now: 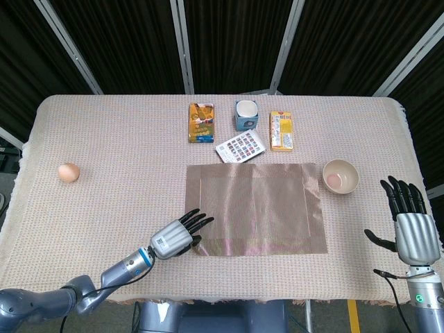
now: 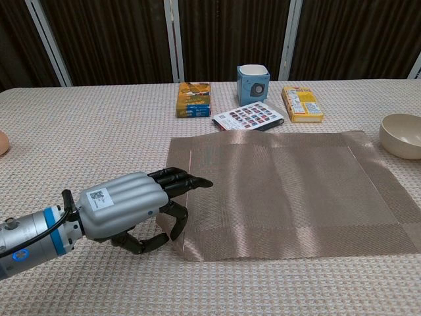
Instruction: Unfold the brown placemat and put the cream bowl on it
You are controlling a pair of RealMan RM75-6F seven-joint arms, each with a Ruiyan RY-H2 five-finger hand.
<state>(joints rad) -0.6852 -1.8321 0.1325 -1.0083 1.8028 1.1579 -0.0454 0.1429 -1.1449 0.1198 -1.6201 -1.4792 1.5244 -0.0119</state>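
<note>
Brown placemat [image 1: 254, 209] spread flat at centre of frame in head view, fully opened out. Long axis left to right across frame, short edges facing left and right sides. Far edge just below patterned card [image 1: 240, 146].

Probably thin woven sheet: light, limp, likely to ripple or slide on tablecloth [image 1: 104, 139] if dragged by one corner. Best taken at a corner or edge, pinched from above and below; flat middle offers nothing to grip.

Left hand [image 1: 175, 236] at lower left of frame, beside near-left corner of mat. Chest view: upper fingers [image 2: 181, 181] stretched out over mat edge, thumb curled under near corner; whether corner is actually pinched or only touched, cannot tell.

Right hand [image 1: 412, 225] at lower right edge of head view, spread, holding nothing, well apart from mat; out of chest view.

Cream bowl [image 1: 340, 176] upright, just beside mat's upper-right corner, off it. Looks rigid, smooth, possibly ceramic and so chippable; rim the obvious hold, thumb inside and fingers outside. Right hand nearer to it.

Judgement: unfolding appears done, bowl placement not yet begun.

Elsewhere: egg [image 1: 68, 172] far left; orange box [image 1: 202, 123], blue cup [image 1: 246, 114], yellow box [image 1: 281, 131] in row along upper centre.
</note>
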